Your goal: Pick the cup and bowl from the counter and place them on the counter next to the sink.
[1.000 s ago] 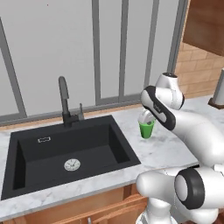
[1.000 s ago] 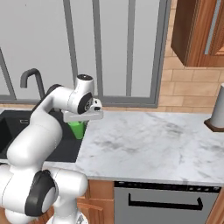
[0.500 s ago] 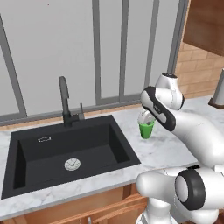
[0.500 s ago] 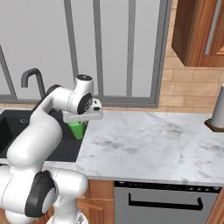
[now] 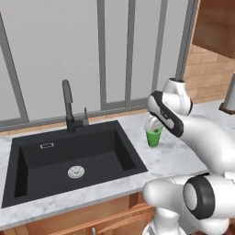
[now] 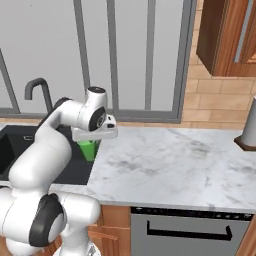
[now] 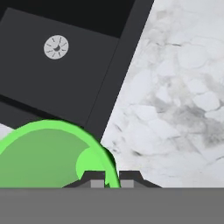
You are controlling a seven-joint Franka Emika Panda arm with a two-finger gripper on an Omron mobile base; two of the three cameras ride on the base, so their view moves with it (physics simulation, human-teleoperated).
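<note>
Left base view gives you the clearest read: the cup (image 5: 153,137) is held upright above the counter (image 5: 172,156), just beside the right-hand rim of the sink (image 5: 73,158); the gripper (image 5: 153,125) sits directly over the cup's mouth, hanging from the arm's bent wrist; the cup's base is clear of the marble.

Hand view shows you the grip itself; the two dark fingertips (image 7: 94,178) stand close together with the cup's bright green rim (image 7: 57,153) running between them, so the jaws are clamped on the wall of the cup, one tip inside and one outside; the pale green interior lies to the left of the tips; beyond it you see the black basin with its round silver drain (image 7: 56,47), and veined white marble spreads across the right side.

Right base view puts the cup (image 6: 90,149) under the white hand, partly hidden by it, at the sink's edge where the marble begins; the dark faucet (image 6: 37,92) rises behind the arm; the marble stretches away to the right towards a grey cylindrical object (image 6: 249,127) standing on a dark base near the brick wall; a light grey appliance front with a handle (image 6: 187,230) sits below that stretch.
</note>
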